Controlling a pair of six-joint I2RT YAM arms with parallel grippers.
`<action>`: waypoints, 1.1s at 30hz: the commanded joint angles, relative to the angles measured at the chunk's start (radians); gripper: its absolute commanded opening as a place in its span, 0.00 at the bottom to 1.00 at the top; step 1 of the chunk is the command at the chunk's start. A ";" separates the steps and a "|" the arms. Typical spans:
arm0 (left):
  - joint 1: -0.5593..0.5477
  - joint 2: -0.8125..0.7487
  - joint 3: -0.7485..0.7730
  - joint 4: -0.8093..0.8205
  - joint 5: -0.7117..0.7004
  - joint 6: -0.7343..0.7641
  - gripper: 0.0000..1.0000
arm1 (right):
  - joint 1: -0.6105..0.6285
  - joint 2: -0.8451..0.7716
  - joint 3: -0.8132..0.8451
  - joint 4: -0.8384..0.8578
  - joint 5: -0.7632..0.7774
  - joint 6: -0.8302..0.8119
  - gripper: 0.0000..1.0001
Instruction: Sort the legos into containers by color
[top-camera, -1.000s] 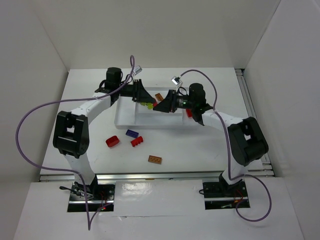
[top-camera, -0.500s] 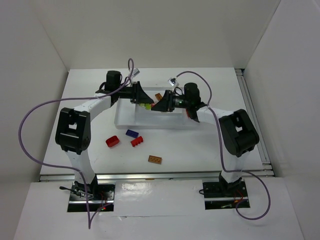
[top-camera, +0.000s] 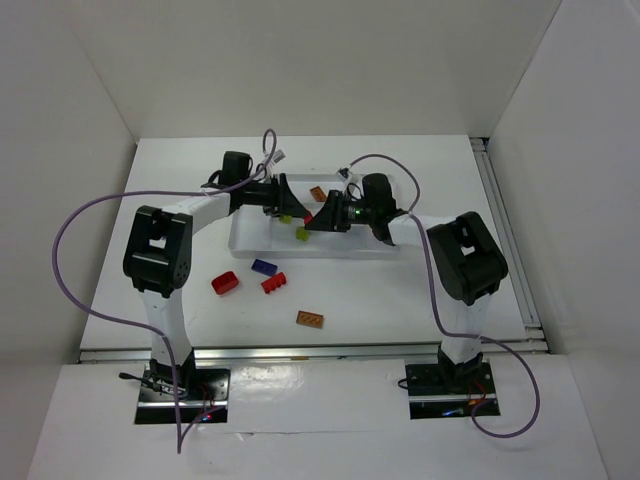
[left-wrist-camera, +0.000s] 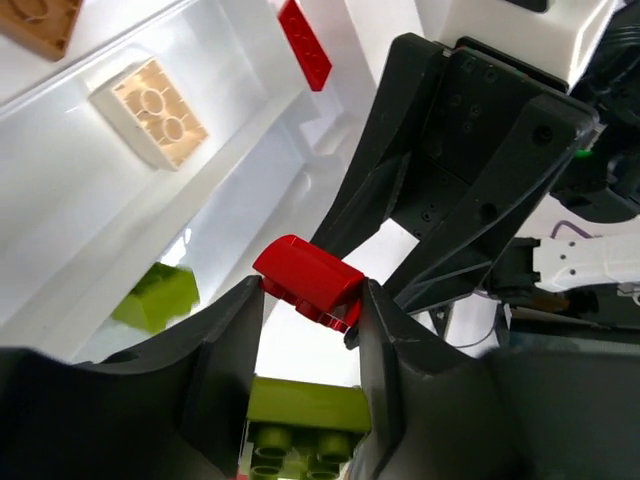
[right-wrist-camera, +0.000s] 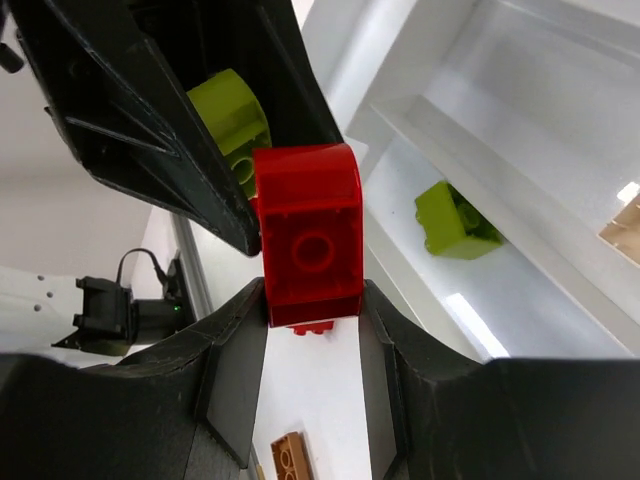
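Note:
My left gripper (top-camera: 287, 211) and right gripper (top-camera: 313, 217) face each other, tips nearly touching, over the white tray (top-camera: 262, 240). The left gripper (left-wrist-camera: 308, 305) is letting go of a yellow-green lego (left-wrist-camera: 303, 418), which also shows in the right wrist view (right-wrist-camera: 232, 118). The right gripper (right-wrist-camera: 312, 300) is shut on a red lego (right-wrist-camera: 308, 235), which sits just past the left fingertips in the left wrist view (left-wrist-camera: 308, 283). Another yellow-green lego (top-camera: 301, 234) lies in a tray slot. A tan lego (left-wrist-camera: 150, 100) and a flat red lego (left-wrist-camera: 305, 45) lie in other slots.
On the table in front of the tray lie a red lego (top-camera: 225, 283), a dark blue lego (top-camera: 264, 267), another red lego (top-camera: 273, 284) and an orange-brown lego (top-camera: 310, 319). An orange-brown lego (top-camera: 318, 194) sits at the tray's far side.
Both grippers have come down over the tray. The left arm has swung right and the right arm's elbow has folded in.

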 joint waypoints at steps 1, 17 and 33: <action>0.022 0.018 0.033 0.012 -0.149 0.074 0.53 | 0.010 -0.014 0.046 -0.017 -0.048 -0.015 0.09; 0.022 -0.029 0.044 -0.017 -0.190 0.096 0.65 | 0.010 -0.062 0.028 -0.083 -0.017 -0.058 0.09; 0.052 -0.310 0.144 -0.236 -0.553 0.048 0.63 | 0.019 -0.185 0.115 -0.485 0.507 -0.175 0.09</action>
